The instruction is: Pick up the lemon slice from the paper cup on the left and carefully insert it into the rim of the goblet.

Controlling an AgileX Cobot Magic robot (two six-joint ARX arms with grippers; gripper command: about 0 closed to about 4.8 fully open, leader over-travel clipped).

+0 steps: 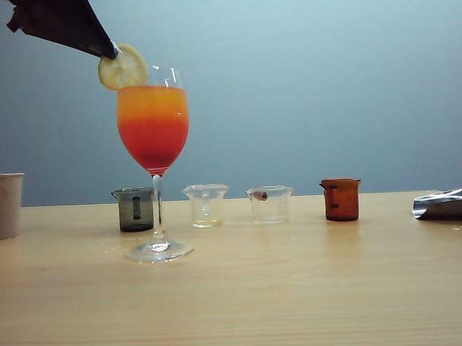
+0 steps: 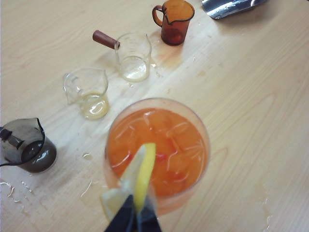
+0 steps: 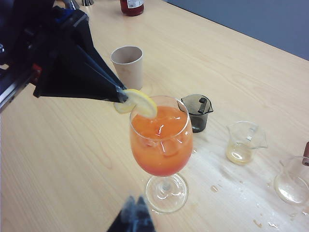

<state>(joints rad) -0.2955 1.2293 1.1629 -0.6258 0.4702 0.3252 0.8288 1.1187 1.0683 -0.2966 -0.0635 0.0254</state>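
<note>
The goblet (image 1: 153,122) stands left of centre, its drink orange over red. My left gripper (image 1: 113,49) reaches down from the upper left and is shut on the lemon slice (image 1: 123,68). The slice stands on edge at the glass's left rim. In the left wrist view the lemon slice (image 2: 142,169) straddles the rim, partly over the drink and partly outside the goblet (image 2: 203,140). The paper cup (image 1: 4,205) stands at the far left table edge. My right gripper (image 3: 135,205) hovers high above the table, shut and holding nothing; it does not show in the exterior view.
Behind the goblet runs a row of small beakers: dark grey (image 1: 135,210), two clear ones (image 1: 206,205) (image 1: 270,204), and amber (image 1: 341,199). A shiny silver object (image 1: 445,203) lies at the far right. Drops and crumbs (image 2: 89,186) speckle the wood near the goblet.
</note>
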